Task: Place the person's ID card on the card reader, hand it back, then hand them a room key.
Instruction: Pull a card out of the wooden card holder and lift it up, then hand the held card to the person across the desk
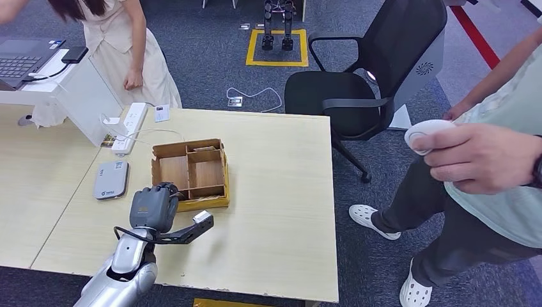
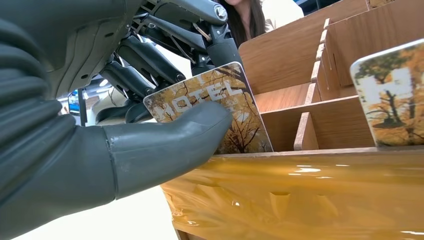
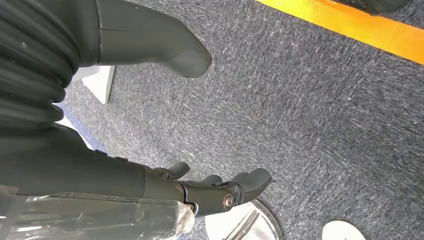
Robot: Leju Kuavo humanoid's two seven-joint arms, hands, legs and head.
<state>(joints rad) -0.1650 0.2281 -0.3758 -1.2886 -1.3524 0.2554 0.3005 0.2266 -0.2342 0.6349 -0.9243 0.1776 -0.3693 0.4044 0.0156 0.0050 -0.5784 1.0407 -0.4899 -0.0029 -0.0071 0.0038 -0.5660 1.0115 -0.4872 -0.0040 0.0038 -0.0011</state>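
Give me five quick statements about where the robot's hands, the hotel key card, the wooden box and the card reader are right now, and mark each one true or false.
1. The left hand holds a key card printed HOTEL, pinched between thumb and fingers. True.
2. That key card is lying flat on the card reader. False: it is at the wooden box, and the reader sits apart on the table with nothing on it.
3. A second key card stands in the box. True.
4. The right hand is holding the ID card. False: it hangs over the carpet with nothing in it.
5. The box is one open space inside. False: partitions split it into compartments.
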